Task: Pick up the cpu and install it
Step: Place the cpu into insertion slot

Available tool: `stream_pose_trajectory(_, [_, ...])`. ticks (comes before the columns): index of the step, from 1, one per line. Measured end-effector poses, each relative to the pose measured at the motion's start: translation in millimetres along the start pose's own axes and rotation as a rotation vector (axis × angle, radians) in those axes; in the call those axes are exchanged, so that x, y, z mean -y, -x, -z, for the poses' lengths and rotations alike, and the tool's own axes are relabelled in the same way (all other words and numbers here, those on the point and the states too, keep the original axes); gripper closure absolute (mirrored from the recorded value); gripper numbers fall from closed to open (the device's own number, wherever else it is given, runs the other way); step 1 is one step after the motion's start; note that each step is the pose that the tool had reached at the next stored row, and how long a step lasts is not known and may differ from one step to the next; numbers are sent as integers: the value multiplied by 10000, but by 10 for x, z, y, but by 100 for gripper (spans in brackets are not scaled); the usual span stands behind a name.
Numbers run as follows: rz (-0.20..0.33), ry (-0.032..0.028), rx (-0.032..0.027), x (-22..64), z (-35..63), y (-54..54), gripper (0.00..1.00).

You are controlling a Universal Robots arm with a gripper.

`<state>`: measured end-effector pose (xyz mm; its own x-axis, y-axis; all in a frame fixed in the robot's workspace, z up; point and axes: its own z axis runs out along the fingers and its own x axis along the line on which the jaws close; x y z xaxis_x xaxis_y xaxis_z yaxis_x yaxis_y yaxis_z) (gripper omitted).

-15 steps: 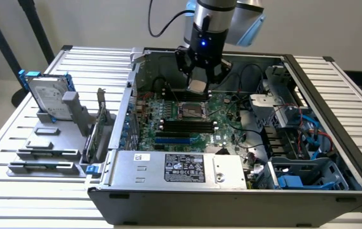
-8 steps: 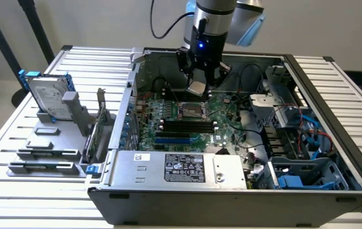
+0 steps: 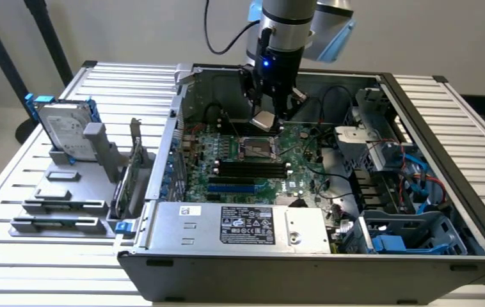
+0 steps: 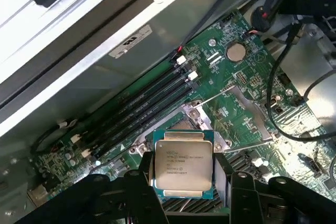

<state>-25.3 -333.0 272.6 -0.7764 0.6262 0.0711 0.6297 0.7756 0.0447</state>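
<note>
Gripper (image 3: 267,117) clasps the cpu (image 4: 183,164) above the socket (image 3: 258,148) (level, square alignment looks key to seating it).

The cpu (image 4: 184,165) is held in the gripper (image 3: 268,115), just above the socket (image 3: 258,149) on the motherboard (image 3: 302,169) inside the computer case (image 3: 311,272). Over at the exterior view's left, beside the case, the hard drive (image 3: 65,131) is propped upright on the holder blocks (image 3: 63,204) on the slatted table (image 3: 132,80).
</note>
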Motion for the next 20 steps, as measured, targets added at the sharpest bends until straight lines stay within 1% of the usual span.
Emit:
stream_pose_trajectory(3, [-484,25,3,0,-10,0,45])
stream_pose_trajectory(11, [-1807,58,-7,2,-39,3,45])
stream_pose_trajectory(20, [-3002,24,-86,2,-57,4,45])
